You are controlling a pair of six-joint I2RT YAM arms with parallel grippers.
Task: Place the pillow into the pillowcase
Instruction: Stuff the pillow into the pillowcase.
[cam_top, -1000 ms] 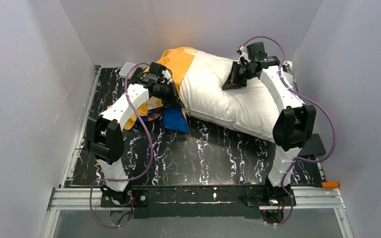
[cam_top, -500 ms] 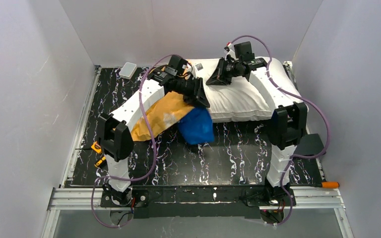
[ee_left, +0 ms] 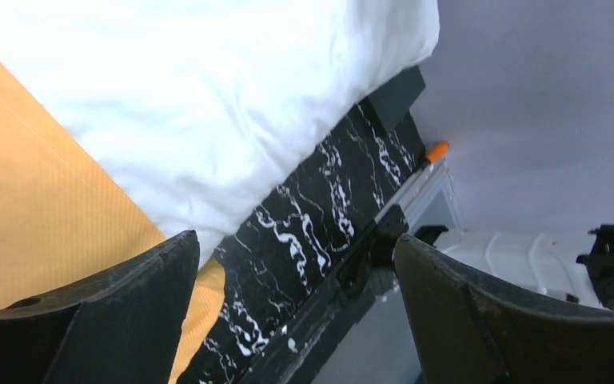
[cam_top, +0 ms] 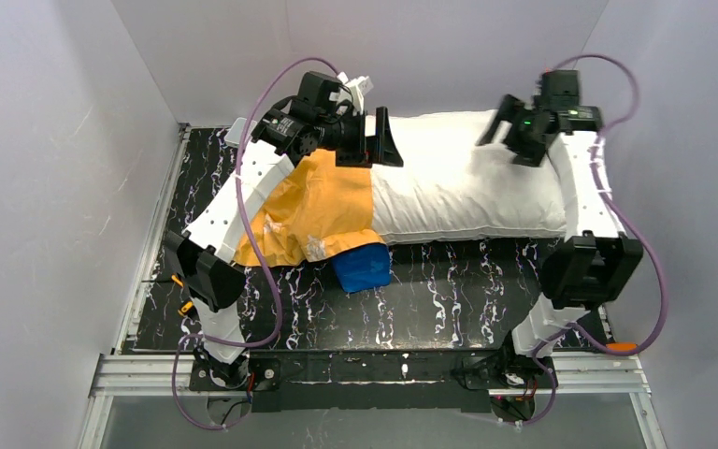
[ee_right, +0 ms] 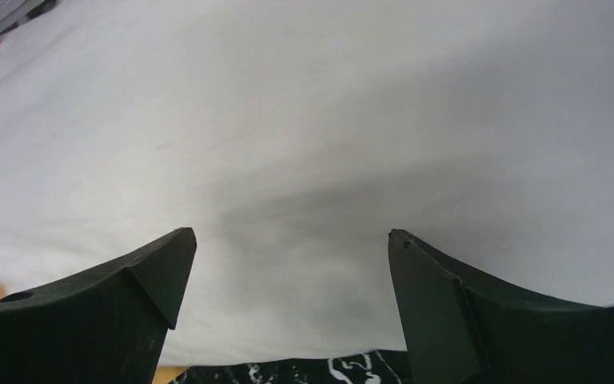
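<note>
The white pillow lies lengthwise along the back of the table. Its left end is inside the pillowcase, which shows its orange side, with a blue fold sticking out at the front. My left gripper hovers open above the pillowcase's mouth, apart from the cloth. In the left wrist view the pillow and the orange pillowcase lie beyond the spread fingers. My right gripper hangs open over the pillow's right part. The pillow fills the right wrist view and nothing is between the jaws.
Grey walls close in the black marbled table on three sides. A small white box sits at the back left, partly behind the left arm. An orange-handled tool lies at the front right, and orange clips at the left edge.
Both grippers have let go and opened, then lifted off. The pillow has settled flat along the back with the pillowcase over its left end. The right arm swung to the right.
</note>
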